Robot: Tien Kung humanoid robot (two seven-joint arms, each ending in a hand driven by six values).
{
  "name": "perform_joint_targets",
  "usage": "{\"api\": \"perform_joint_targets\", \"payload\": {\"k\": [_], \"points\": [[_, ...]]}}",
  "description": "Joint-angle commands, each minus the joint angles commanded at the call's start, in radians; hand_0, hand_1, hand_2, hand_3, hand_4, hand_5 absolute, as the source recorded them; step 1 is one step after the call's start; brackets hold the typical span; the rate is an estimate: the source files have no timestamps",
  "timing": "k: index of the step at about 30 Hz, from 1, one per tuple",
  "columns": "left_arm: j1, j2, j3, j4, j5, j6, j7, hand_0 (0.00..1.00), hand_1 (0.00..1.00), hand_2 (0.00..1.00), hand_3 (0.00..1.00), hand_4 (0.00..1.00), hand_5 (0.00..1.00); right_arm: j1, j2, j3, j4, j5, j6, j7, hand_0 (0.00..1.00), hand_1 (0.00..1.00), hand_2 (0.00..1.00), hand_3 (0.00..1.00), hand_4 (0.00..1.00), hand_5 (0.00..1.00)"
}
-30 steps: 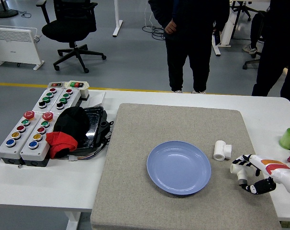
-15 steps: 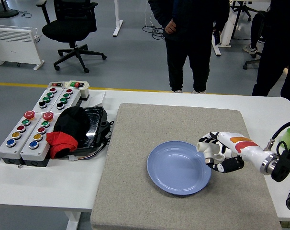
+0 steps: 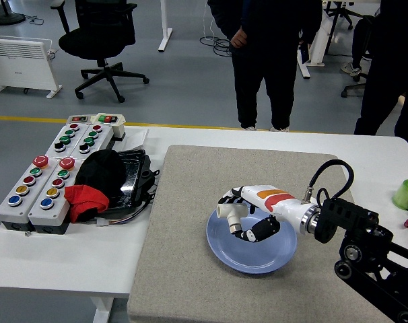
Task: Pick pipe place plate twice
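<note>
Blue plate (image 3: 254, 259), white pipe (image 3: 227, 212) (grey mat (image 3: 190, 235) beneath)

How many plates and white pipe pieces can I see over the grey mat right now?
Blue plate: 1
White pipe piece: 1, held by the right hand above the plate
Total: 2 in view; the arm may hide more.

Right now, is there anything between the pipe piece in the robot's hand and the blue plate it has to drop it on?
Nothing visible is in the way. The right hand holds the white pipe fitting over the left part of the blue plate, and the plate's surface below looks bare.
</note>
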Motion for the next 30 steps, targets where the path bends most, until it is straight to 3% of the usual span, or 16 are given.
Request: {"api": "perform_joint_targets", "payload": {"k": [2,3,8,9,14,15,20,21,23,30], "points": [[0.001,0.0,-0.001,0.0,0.001,-0.001,0.0,0.731,0.745,0.703,0.654,0.409,0.998,0.009,0.011,-0.017,-0.018,0.004,-0.003,-0.002,0.53,0.55,0.546,0.673,0.648,0.185],[0.001,0.0,0.0,0.0,0.001,-0.001,0.0,0.733,0.745,0.702,0.655,0.41,0.998,0.016,0.02,-0.032,-0.036,0.007,-0.007,-0.003,0.585,0.598,0.591,0.717,0.647,0.189],[0.004,0.0,-0.002,-0.001,0.003,-0.003,0.001,0.733,0.745,0.702,0.655,0.41,0.998,0.038,0.06,-0.078,-0.115,-0.005,-0.019,-0.014,0.585,0.598,0.591,0.717,0.647,0.189],[0.005,0.0,-0.002,-0.001,0.004,-0.003,0.001,0.733,0.746,0.703,0.653,0.41,0.998,0.04,0.064,-0.082,-0.124,-0.008,-0.019,-0.014,0.744,0.725,0.797,0.812,0.659,0.198],[0.006,-0.001,-0.005,-0.001,0.009,-0.004,0.0,0.733,0.746,0.703,0.653,0.41,0.998,0.049,0.078,-0.099,-0.144,-0.019,-0.006,-0.021,0.744,0.725,0.797,0.812,0.659,0.198],[0.007,-0.001,-0.006,-0.001,0.01,-0.004,0.0,0.735,0.745,0.703,0.651,0.41,0.998,0.051,0.08,-0.102,-0.148,-0.021,-0.002,-0.025,0.856,0.812,0.946,0.905,0.679,0.221],[0.005,-0.001,-0.006,-0.001,0.011,-0.004,-0.001,0.735,0.745,0.703,0.651,0.41,0.998,0.056,0.084,-0.105,-0.157,-0.035,0.018,-0.037,0.856,0.812,0.946,0.905,0.679,0.221],[0.005,-0.001,-0.005,-0.001,0.009,-0.004,-0.001,0.735,0.746,0.703,0.651,0.409,0.998,0.056,0.083,-0.1,-0.157,-0.039,0.023,-0.038,0.932,0.88,0.998,0.993,0.71,0.225],[0.004,-0.001,-0.004,-0.001,0.007,-0.004,-0.002,0.735,0.746,0.703,0.651,0.409,0.998,0.055,0.08,-0.095,-0.156,-0.042,0.028,-0.039,0.932,0.88,0.998,0.993,0.71,0.225],[-0.002,0.0,0.0,0.001,-0.002,0.0,-0.004,0.735,0.745,0.703,0.65,0.409,0.998,0.03,0.054,0.007,-0.12,-0.055,0.049,-0.04,0.952,0.904,0.998,0.998,0.714,0.225]]}}
